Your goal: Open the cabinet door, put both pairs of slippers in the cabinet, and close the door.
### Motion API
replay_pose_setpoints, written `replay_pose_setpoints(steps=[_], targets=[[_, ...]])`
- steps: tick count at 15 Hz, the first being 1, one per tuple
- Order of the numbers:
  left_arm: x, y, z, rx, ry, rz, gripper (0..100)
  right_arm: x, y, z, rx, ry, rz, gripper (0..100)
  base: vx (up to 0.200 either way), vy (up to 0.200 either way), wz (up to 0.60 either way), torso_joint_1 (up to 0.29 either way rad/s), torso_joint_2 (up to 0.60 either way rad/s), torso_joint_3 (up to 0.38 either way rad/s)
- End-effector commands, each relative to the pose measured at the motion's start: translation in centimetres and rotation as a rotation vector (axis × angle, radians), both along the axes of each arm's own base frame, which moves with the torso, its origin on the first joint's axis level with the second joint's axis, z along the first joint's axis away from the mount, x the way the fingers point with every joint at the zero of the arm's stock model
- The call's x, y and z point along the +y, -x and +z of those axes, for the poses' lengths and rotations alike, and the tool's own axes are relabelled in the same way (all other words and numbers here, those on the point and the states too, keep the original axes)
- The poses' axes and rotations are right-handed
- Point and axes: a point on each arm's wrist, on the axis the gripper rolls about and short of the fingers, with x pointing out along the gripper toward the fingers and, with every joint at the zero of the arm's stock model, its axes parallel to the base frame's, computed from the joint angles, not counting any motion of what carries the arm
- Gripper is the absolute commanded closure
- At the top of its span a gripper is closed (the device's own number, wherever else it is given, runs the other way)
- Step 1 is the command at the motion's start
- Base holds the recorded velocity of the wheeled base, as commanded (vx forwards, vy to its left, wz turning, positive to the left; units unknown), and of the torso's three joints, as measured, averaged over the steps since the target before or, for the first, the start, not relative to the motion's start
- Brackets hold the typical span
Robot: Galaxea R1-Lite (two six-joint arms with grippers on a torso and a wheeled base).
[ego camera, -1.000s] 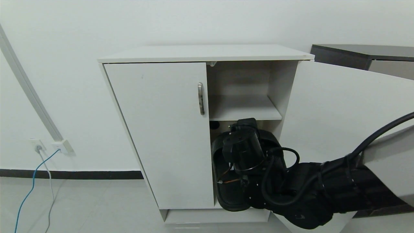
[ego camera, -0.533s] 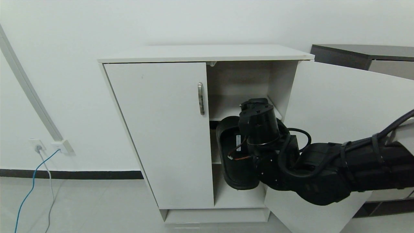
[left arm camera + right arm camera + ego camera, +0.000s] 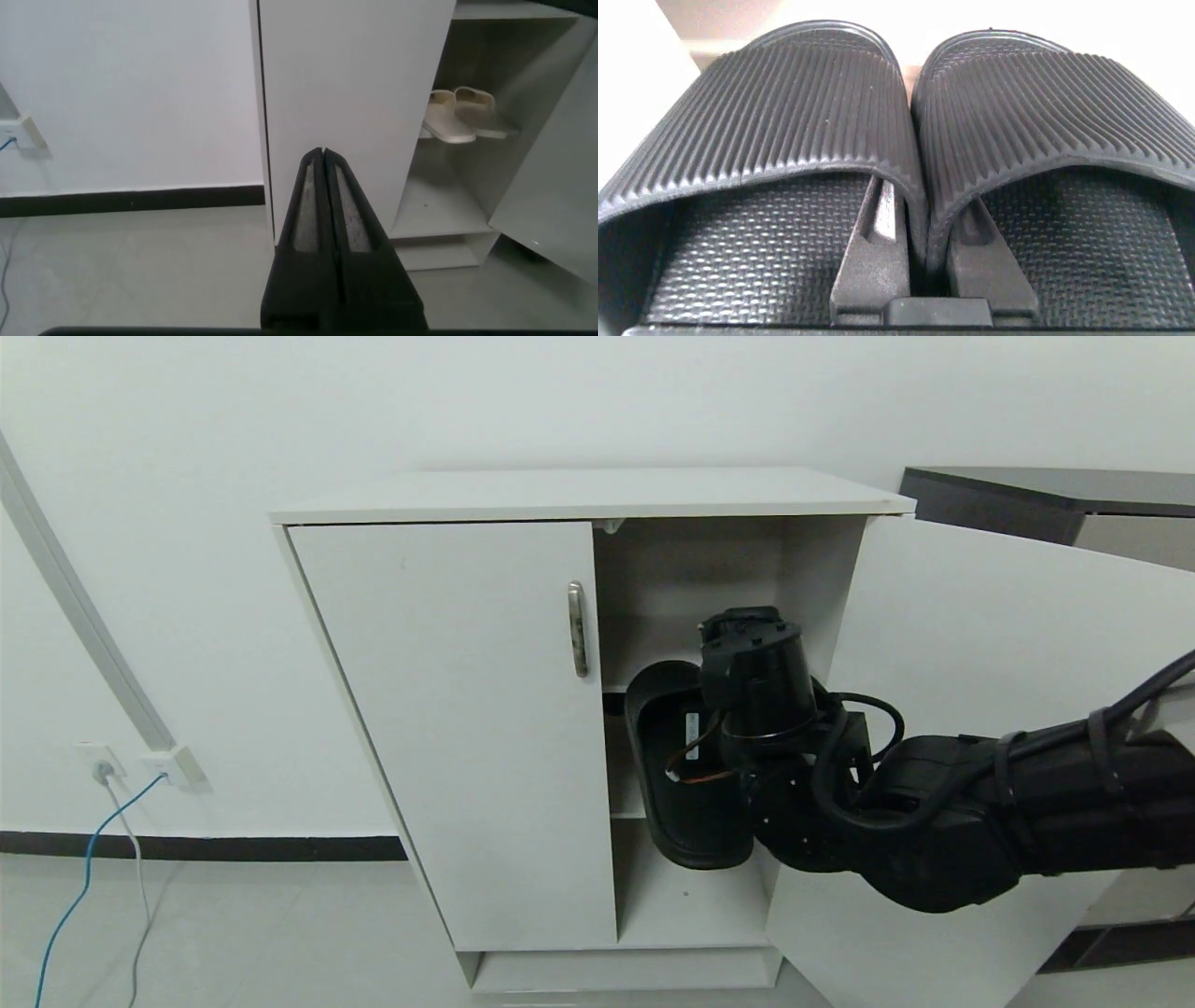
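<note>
the cabinet [image 3: 588,490] stands with its left door shut and its right door [image 3: 980,644] swung wide toward 3 o'clock, which leaves the right half open for loading. the right arm reaches into that opening with the pair of black slippers [image 3: 681,775], held at about 4 o'clock from the shut door's handle [image 3: 578,630]. the slippers are held about level, toes pointing into the cabinet, probably so the pair passes the narrow gap between the shut door and the open one. how deep they sit inside i cannot tell.

in the right wrist view the right gripper [image 3: 926,245] has its fingers [image 3: 874,247] clenched on the two inner strap edges, pressing them together. that single pinch is why both slippers travel as one and hang side by side, touching.

the left gripper [image 3: 322,163] hangs back outside the cabinet, fingers pressed together with nothing between them, out of the working arm's way. past it, at 2 o'clock, a beige pair [image 3: 462,112] lies flat on a shelf inside, so that half of the job looks done.

my guess is the black pair is about to be laid on a free level; the door closing comes after.
</note>
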Motion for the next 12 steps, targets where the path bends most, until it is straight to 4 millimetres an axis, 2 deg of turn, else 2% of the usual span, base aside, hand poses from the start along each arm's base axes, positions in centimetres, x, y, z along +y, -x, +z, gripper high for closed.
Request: replay_pose_setpoints(steps=[1,4,8,12], targets=[[0.0,0.0,0.0,0.001,0.0,0.0,100,-0.1,-0.1,0.0,0.0,0.0,-0.003,100,0.2,0.0,0.0,0.002,0.0,-0.007],[0.0,0.0,0.0,0.001,0.002,0.0,100,-0.2,-0.1,0.0,0.001,0.001,-0.005,100,0.2,0.0,0.0,0.005,0.01,0.004],[0.0,0.0,0.0,0.0,0.002,0.0,100,0.0,-0.4,-0.3,0.004,0.001,0.001,100,0.0,0.0,0.0,0.0,0.0,0.0],[0.0,0.0,0.0,0.001,0.002,0.0,100,-0.1,-2.2,-0.2,0.004,-0.023,0.02,100,0.0,0.0,0.0,0.0,0.0,0.0]])
